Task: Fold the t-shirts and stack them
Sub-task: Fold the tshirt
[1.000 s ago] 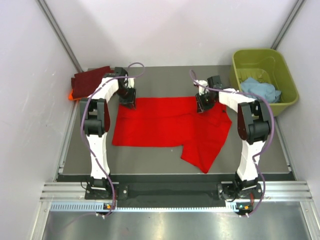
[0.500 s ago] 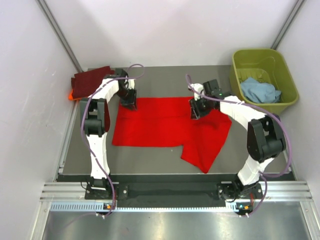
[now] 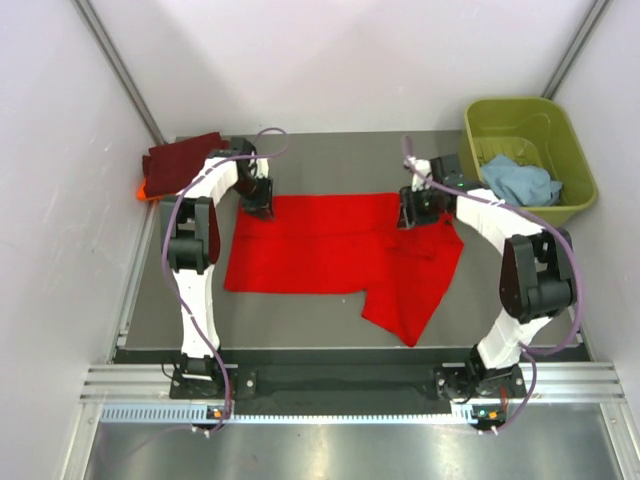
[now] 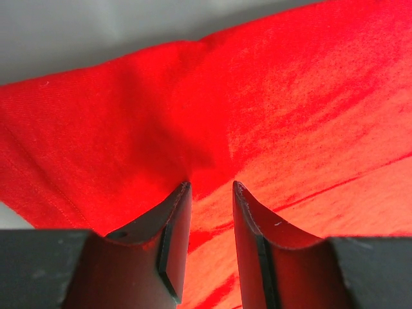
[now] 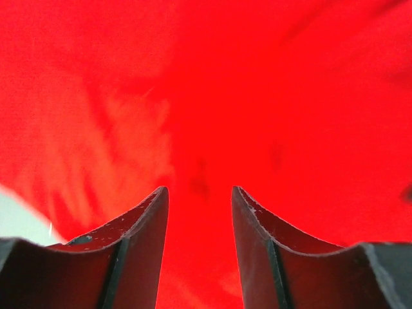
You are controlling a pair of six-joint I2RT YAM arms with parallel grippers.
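Overhead view: I see the red t-shirt (image 3: 330, 250) spread flat at centre of the grey table (image 3: 330, 160), w/ one flap reaching toward 5 o'clock. Left gripper (image 3: 258, 208) sits on the shirt's far corner, approx 10 o'clock from the shirt's middle. In the left wrist cam its claw is narrow and red cloth puckers up right at the fingertips (image 4: 183, 193), but the fingers stand apart, w/ nothing pinched between them. Right gripper (image 3: 412, 215) is at the shirt's far edge, approx 1 o'clock from its middle. In the right wrist cam its claw stands apart, w/ smooth red cloth showing through the gap, nothing clamped; a sliver of table shows at 8 o'clock in that view. At 10 o'clock of the table, by the left wall, lies the maroon t-shirt (image 3: 180, 160), folded, w/ a bit of the orange t-shirt (image 3: 143, 190) peeking out at its near-left edge. At 2 o'clock is the olive-green tub (image 3: 480, 125), and the light blue t-shirt (image 3: 520, 180) lies crumpled inside it.
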